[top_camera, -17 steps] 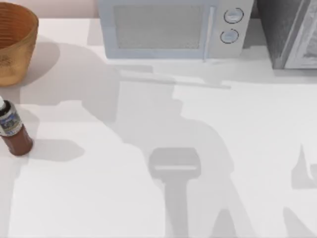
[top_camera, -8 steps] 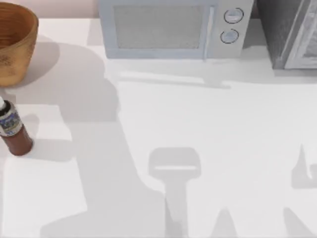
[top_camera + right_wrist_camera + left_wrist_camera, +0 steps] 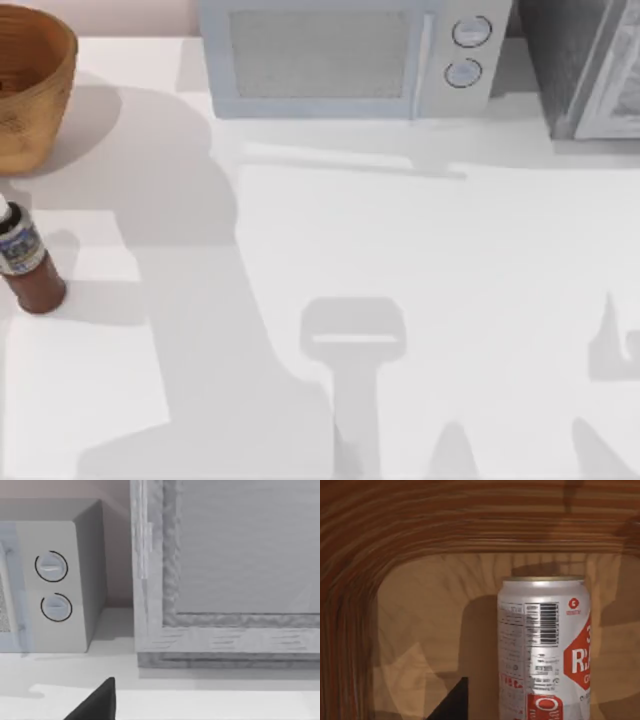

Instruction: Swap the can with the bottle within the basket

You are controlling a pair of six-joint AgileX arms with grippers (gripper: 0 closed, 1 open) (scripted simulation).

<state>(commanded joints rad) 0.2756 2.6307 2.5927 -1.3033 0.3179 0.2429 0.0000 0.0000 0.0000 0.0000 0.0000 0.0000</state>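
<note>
White bench (image 3: 400, 260), four items carried.
Basket (image 3: 35, 85) and bottle (image 3: 25, 262) at left; microwave (image 3: 350, 55) and grey cabinet (image 3: 590, 65) at rear.

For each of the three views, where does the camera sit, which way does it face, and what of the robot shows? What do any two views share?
Top view: above the table, looking down on the basket, bottle and microwave; arm shadows fall across the table.
Left wrist view: above the basket, looking down at the can; a dark fingertip shows.
Right wrist view: low over the table, facing the microwave and a grey cabinet; a dark fingertip shows.
Shared: basket in top and left wrist; microwave in top and right wrist.
</note>
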